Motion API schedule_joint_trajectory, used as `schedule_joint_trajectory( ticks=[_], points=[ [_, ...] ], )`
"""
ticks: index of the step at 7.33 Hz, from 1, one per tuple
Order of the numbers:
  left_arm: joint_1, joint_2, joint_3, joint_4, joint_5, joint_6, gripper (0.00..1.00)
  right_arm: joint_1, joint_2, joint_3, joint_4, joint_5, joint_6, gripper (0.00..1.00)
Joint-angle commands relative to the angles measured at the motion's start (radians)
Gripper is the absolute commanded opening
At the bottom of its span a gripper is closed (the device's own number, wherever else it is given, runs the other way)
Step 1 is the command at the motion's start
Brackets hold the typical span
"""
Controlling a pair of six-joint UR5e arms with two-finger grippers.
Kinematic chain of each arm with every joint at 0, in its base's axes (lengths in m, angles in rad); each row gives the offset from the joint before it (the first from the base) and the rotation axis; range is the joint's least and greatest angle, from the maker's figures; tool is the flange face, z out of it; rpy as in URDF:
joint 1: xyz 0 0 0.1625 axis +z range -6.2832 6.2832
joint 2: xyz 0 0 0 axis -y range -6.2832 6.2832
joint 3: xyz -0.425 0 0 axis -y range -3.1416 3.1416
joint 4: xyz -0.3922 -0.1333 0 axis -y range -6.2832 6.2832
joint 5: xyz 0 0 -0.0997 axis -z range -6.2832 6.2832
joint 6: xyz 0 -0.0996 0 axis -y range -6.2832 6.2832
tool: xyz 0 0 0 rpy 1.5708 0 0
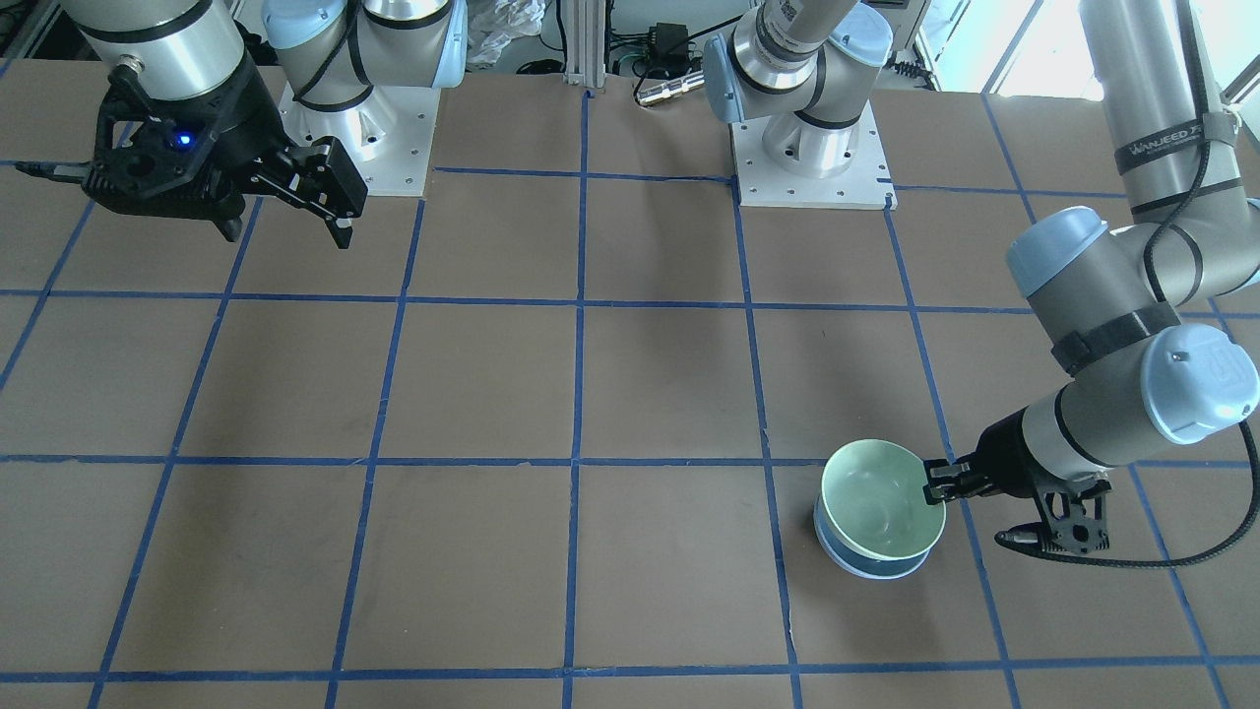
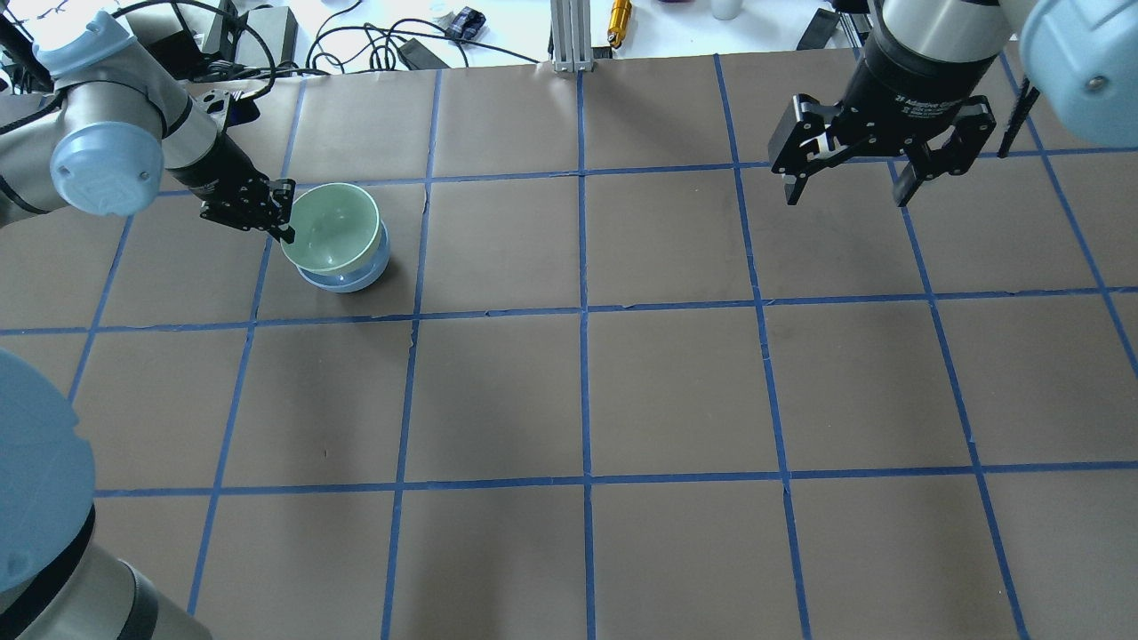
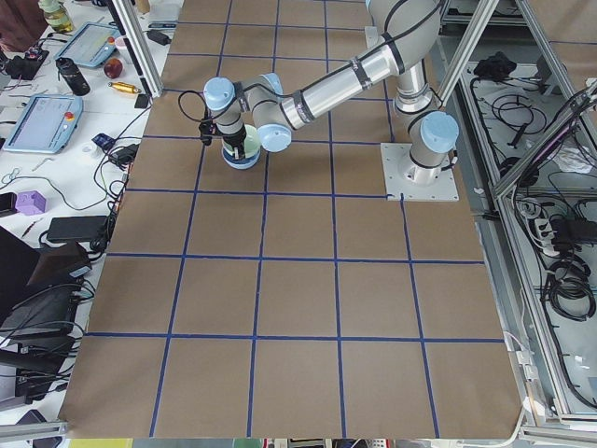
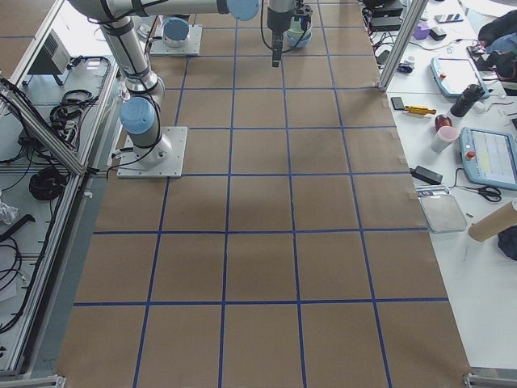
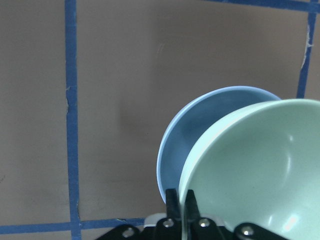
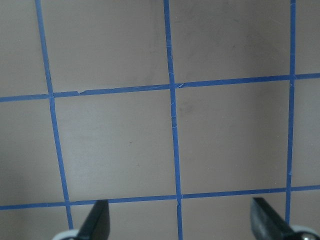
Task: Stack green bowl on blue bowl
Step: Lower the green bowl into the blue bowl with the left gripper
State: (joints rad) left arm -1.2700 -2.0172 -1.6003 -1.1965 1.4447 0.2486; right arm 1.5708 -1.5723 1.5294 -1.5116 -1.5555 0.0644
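Note:
The green bowl (image 2: 331, 228) sits tilted in the blue bowl (image 2: 356, 277), offset toward my left gripper. My left gripper (image 2: 284, 216) is shut on the green bowl's rim at its left side. In the front-facing view the green bowl (image 1: 881, 500) rests over the blue bowl (image 1: 866, 561), with the left gripper (image 1: 933, 484) pinching the rim. The left wrist view shows the green bowl (image 5: 260, 170) overlapping the blue bowl (image 5: 195, 135), its rim between the two fingers (image 5: 172, 200). My right gripper (image 2: 845, 191) hangs open and empty, high at the far right; it also shows in the front-facing view (image 1: 285, 222).
The brown table (image 2: 587, 382) carries a grid of blue tape lines. The two arm bases (image 1: 812, 162) stand on white plates at the robot's side. Cables and tools (image 2: 391, 44) lie past the far edge.

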Motion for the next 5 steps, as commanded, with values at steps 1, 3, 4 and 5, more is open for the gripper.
schedule_joint_trajectory(
  ticks=[1,3,4,5],
  points=[
    [0.000,-0.005,0.003,0.002,0.005,0.001,0.44,0.000,0.000,0.000,0.001,0.000,0.000,1.00],
    [0.000,-0.005,0.006,0.002,0.020,0.001,0.76,0.000,0.000,0.000,0.001,0.000,0.000,1.00],
    [0.000,0.000,0.010,0.002,0.019,-0.003,0.81,0.000,0.000,0.000,0.001,0.000,0.000,1.00],
    [-0.014,0.038,0.031,-0.015,0.028,-0.017,0.85,0.000,0.000,0.000,0.001,0.000,0.000,1.00]
  ],
)
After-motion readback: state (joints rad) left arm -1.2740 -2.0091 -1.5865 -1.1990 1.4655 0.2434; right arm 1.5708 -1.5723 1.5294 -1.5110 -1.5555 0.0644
